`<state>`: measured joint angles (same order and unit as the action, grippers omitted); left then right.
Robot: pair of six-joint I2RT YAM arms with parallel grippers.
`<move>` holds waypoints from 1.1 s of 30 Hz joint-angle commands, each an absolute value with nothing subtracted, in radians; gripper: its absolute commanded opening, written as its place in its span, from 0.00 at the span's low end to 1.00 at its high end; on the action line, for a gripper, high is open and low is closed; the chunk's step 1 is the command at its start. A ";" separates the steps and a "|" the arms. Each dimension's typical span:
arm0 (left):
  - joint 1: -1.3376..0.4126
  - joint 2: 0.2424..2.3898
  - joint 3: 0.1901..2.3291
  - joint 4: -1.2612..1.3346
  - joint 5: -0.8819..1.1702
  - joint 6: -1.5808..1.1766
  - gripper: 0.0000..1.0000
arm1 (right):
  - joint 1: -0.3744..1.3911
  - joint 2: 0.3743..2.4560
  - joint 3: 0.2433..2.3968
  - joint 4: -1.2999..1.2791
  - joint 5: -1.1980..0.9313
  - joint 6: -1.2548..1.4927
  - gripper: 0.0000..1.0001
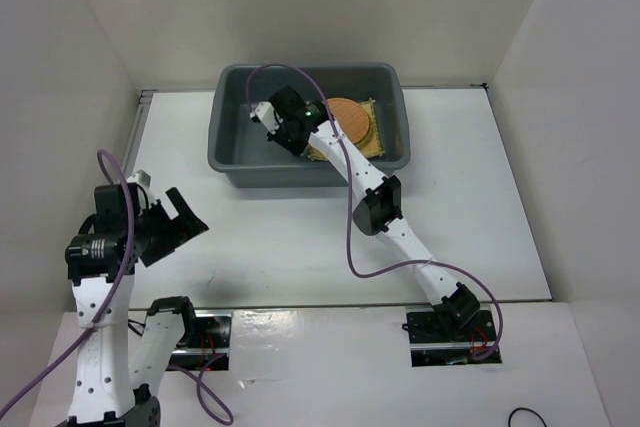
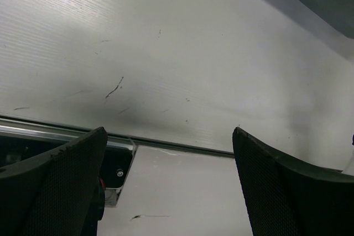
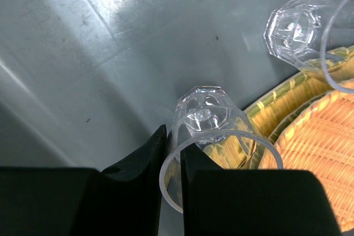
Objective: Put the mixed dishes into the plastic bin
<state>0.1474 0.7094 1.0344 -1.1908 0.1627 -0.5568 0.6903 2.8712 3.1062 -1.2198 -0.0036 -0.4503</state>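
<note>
right gripper (image 3: pixel 172 147) pinches clear glass (image 3: pixel 206 115) at rim, base aimed at plastic bin (image 3: pixel 83 53) floor (left gripper (image 2: pixel 168 134) spread, far off).

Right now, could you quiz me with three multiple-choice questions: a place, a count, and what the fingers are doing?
1. Where are the right arm's fingers? A over bare table; B inside the grey bin; C beside its base.
2. How many clear glasses does the right wrist view show? A one; B four; C two.
3. What are the left arm's fingers doing? A spread open, empty; B gripping a glass; C gripping a mat.
Answers: 1 B, the arm reaches into the bin; 2 C, one pinched by its rim, another beyond; 3 A, only table shows between them.
</note>
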 commanded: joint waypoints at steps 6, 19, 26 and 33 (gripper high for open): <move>0.153 0.692 1.028 -1.193 0.179 -0.569 1.00 | 0.701 2.913 3.139 -1.150 0.060 -0.477 0.18; 0.153 0.692 1.008 -1.164 0.189 -0.569 1.00 | 0.701 2.882 3.139 -1.111 -0.031 -0.486 0.39; 0.153 0.712 1.008 -1.146 0.189 -0.569 1.00 | 0.701 2.872 3.139 -1.101 -0.002 -0.495 0.64; 0.153 0.721 1.038 -1.126 0.180 -0.560 1.00 | 0.701 2.722 3.139 -1.040 0.017 -0.468 0.91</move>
<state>0.1474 0.7227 1.0077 -1.1622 0.1772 -0.5568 0.6914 2.8986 3.1077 -1.1370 0.0044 -0.4870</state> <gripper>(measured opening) 1.001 0.885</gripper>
